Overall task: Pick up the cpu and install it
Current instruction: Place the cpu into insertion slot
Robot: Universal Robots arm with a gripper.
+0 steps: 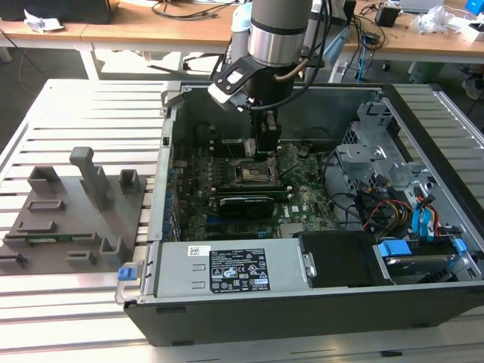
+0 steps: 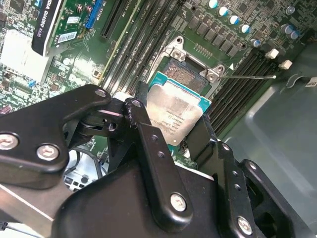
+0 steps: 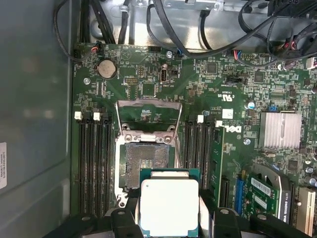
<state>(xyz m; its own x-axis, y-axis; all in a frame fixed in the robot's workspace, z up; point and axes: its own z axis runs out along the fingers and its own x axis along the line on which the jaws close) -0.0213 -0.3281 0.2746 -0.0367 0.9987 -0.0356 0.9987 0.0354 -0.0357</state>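
The cpu (image 3: pixel 170 206) is held by the gripper (image 2: pixel 172 116), whose two black fingers (image 2: pixel 148 144) are clamped against opposite edges of the chip (its shiny metal top is turned toward both wrist cameras). It is carried flat inside the open case (image 1: pixel 227 318), above the motherboard (image 1: pixel 306 200), and is seen partly over one edge of the socket (image 3: pixel 143 163). It does not touch the socket. Most of the socket's pin field is uncovered, and the metal bracket (image 3: pixel 148 111) is swung open beyond it. Memory slots (image 3: pixel 94 163) are ranged on either side of the socket.

In the exterior view the arm (image 1: pixel 276 30) is seen reaching down into the case from 12 o'clock, with the gripper near the middle of the board. The grey tray (image 1: pixel 68 215) with upright pegs is laid on the slatted table (image 1: pixel 76 318) at 9 o'clock of the case, well apart from the gripper.
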